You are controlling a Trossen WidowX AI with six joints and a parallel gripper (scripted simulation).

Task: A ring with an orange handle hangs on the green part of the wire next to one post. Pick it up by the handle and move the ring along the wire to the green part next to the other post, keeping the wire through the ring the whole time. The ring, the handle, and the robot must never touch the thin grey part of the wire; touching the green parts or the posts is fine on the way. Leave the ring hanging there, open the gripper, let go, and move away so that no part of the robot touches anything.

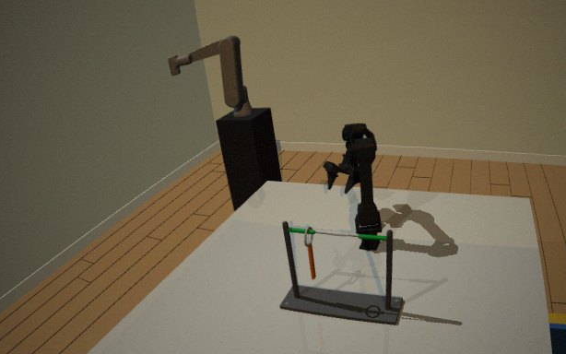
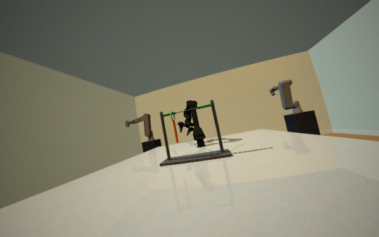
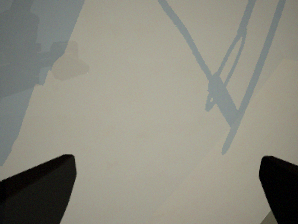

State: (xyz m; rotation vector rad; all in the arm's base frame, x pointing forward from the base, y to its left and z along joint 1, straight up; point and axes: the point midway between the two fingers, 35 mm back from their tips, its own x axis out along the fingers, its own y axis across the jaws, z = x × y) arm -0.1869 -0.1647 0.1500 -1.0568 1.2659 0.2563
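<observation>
Orange handle [image 1: 311, 261] and ring [image 1: 308, 237] are found hanging untouched on the green part [image 1: 301, 230] beside the first post [image 1: 290, 258], gripper [image 1: 340, 179] spread wide, empty, well apart; transfer judged unstarted.
</observation>
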